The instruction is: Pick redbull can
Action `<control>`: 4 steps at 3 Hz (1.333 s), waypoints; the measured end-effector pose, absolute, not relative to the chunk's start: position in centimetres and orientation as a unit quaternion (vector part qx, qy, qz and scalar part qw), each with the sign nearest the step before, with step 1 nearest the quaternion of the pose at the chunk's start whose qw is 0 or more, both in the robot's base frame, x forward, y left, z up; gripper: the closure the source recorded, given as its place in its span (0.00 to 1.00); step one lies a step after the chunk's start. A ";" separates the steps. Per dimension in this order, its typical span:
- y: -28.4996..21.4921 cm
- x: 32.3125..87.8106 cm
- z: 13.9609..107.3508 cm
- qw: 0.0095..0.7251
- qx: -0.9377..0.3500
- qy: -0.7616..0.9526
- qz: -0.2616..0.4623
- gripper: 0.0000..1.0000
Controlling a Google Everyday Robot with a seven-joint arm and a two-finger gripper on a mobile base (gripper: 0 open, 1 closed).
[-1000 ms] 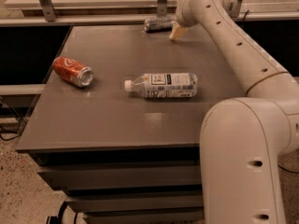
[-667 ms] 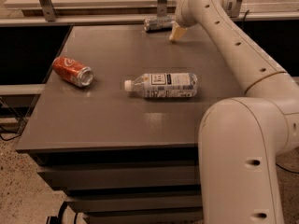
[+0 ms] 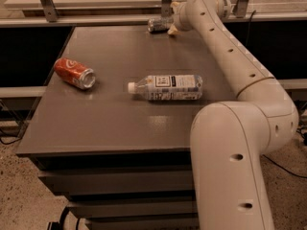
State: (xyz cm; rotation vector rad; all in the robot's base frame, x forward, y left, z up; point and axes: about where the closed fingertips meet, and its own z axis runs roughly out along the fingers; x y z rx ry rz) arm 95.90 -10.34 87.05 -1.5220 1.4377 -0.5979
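I see the redbull can (image 3: 157, 24) lying on its side at the far edge of the table (image 3: 110, 128), well behind the clear plastic bottle (image 3: 168, 87). My hand (image 3: 171, 28) is also behind the bottle, just beside the can. It is part open, but I cannot tell if it holds anything. The orange-red soda can (image 3: 74, 73) lies left of the bottle.

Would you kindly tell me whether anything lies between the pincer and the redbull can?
Nothing visible does. The pincer is at the far edge of the table, right beside the redbull can. The bottle and orange can lie well nearer the front, out of the way.
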 end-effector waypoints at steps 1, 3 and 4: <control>-10.3 95.9 87.1 0.464 -0.619 0.585 -0.243 0.34; -10.3 95.9 87.1 0.464 -0.619 0.585 -0.243 0.39; -10.3 95.9 87.1 0.464 -0.619 0.585 -0.243 0.56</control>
